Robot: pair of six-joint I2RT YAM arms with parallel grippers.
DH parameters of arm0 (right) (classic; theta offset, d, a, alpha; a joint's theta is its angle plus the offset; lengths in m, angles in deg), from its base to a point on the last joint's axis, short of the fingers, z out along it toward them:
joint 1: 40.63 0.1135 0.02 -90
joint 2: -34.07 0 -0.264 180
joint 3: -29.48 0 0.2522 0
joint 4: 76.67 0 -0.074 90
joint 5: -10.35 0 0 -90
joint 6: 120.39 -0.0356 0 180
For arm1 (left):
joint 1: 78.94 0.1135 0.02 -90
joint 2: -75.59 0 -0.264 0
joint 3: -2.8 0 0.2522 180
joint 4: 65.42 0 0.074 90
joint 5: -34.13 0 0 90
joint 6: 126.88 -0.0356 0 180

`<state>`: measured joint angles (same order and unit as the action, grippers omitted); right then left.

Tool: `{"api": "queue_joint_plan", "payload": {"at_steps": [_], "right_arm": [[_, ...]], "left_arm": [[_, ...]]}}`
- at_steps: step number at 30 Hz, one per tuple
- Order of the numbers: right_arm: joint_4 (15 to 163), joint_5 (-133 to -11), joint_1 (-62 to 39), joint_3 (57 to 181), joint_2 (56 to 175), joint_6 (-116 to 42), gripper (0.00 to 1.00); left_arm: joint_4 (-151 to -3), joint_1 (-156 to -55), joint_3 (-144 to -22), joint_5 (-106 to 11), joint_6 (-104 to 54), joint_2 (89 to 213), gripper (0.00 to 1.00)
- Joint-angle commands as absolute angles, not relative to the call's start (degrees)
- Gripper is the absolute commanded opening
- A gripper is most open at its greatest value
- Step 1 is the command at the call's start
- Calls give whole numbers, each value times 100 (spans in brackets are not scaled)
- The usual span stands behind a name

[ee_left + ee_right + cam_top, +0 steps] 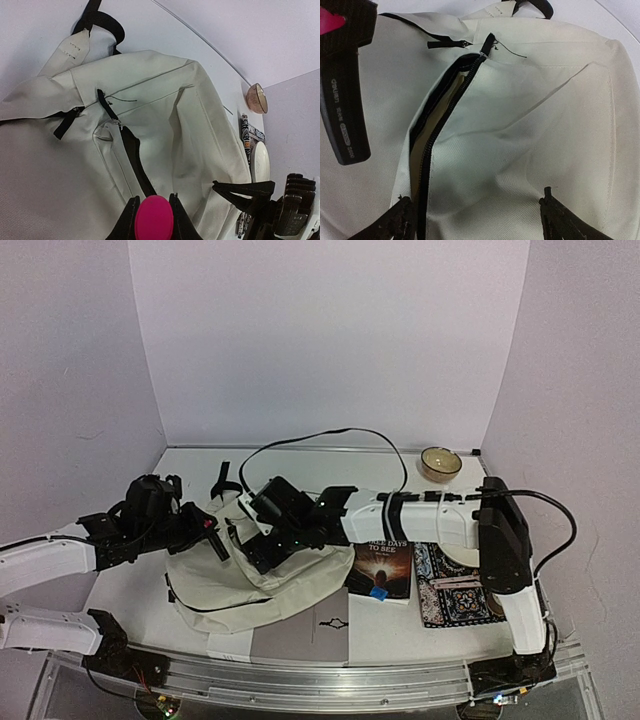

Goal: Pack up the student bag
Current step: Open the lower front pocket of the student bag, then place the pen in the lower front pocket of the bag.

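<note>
Lettering on black tool point(345, 115) pinched by left claw point(154, 220) shows only from right wrist; right claw point(475, 217) spread.

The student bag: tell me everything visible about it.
The student bag is a large cream backpack of soft cloth-like fabric, lying slack and creased on the table. A black zipper stands open, showing a pale lining. Black straps trail from its far end. The right gripper spreads its open fingers over the fabric near the zipper; the left gripper holds a black-and-pink tool over it. Contact cannot be told.
</note>
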<state>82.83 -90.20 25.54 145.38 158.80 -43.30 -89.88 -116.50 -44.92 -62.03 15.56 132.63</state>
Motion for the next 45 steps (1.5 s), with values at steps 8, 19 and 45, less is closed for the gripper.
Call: {"api": "queue_joint_plan", "payload": {"at_steps": [8, 19, 45], "right_arm": [[7372, -9271, 2555, 15037, 16509, -3914, 91], [7257, -9691, 2551, 15023, 16208, -3761, 19], [8904, -8347, 2296, 13795, 14810, -4373, 0]], "left_arm": [[-8966, -11635, -4418, -5999, 1608, 13113, 0], [-8848, -11630, -4418, -5806, 1726, 13178, 0], [-7546, -11612, -3928, -6112, 3215, 13654, 0]]}}
